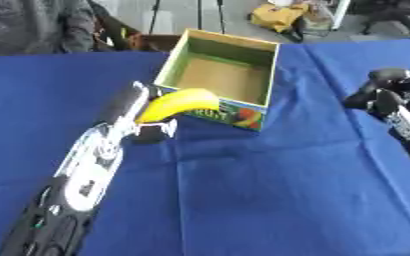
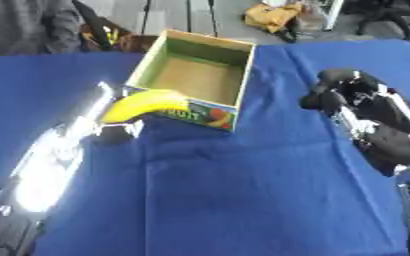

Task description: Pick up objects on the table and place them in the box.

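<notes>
head stereo pair, looking down, sharing box, table

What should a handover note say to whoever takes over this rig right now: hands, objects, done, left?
Left hand: curled round the banana, holding it at the box's near-left corner, above the blue table.
Right hand: idle at the right, fingers curled, holding nothing.
Done: banana picked up; the box looks empty inside.
Left: carry the banana over the rim and release it inside. No other loose objects show on the cloth.
</notes>
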